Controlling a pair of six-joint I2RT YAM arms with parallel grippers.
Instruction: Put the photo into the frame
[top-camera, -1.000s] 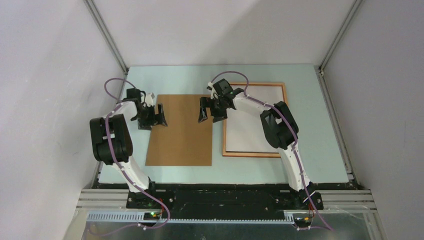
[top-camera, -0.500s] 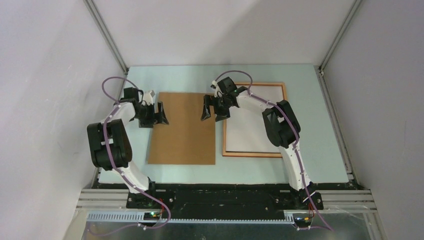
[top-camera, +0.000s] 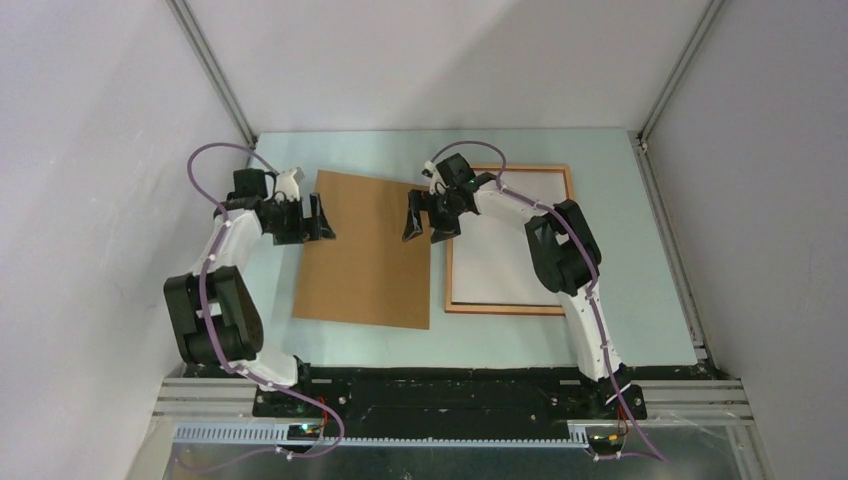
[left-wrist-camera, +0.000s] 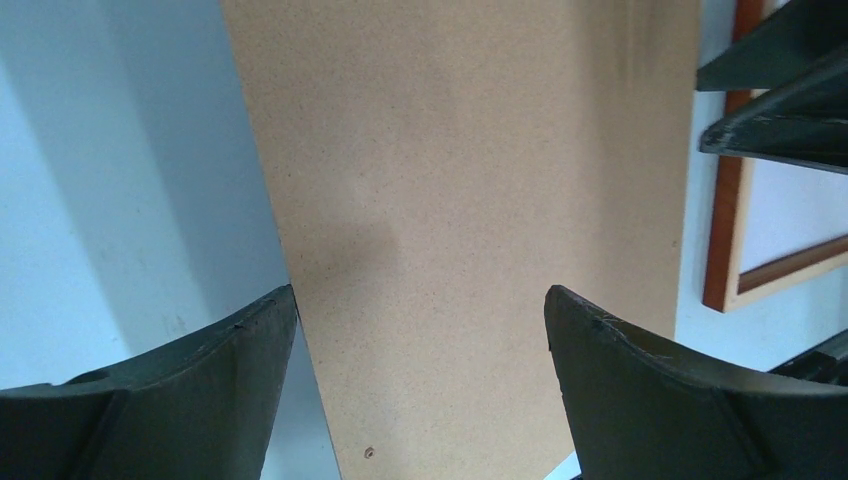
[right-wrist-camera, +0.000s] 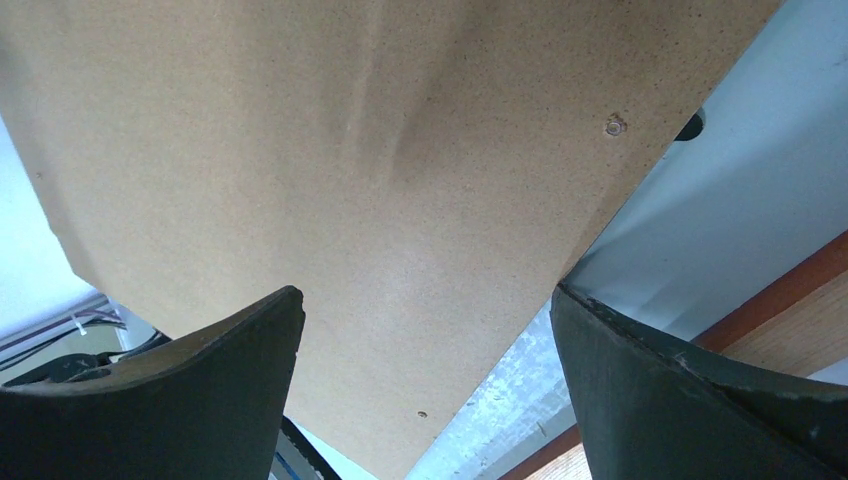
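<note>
Brown backing board (top-camera: 365, 250) between two sets of wide jaws

Could go wrong like this: closing on the board's edges, lifting one side higher than the other, tipping it, dropping it crooked. Could also swing the board into the frame (top-camera: 490, 309), just right of the board and close to its near right corner, and knock it askew. Could shake the photo (top-camera: 490, 265) too, inside that frame, right of the board. Plain white side up there, so only likely the photo; hard to be sure with no picture side showing. Cannot tell about any touch between jaws and board yet, so watch for a push sliding the board over the pale blue table (top-camera: 640, 300).

Left gripper (top-camera: 318, 218): at the board's far left edge, reaching in from the left and pointing right across it. Jaws spread wide, nothing pinched. Elbow bent, well left of the board and nearer the base.

Right gripper (top-camera: 425, 220): at the board's far right edge, pointing left, facing the other one. Jaws spread wide too, empty. Arm stretched over the frame, to the right of the board.

Seems to be the step of picking the board up, ready to go on top of the photo. Most of the job looks done; back not yet on.
</note>
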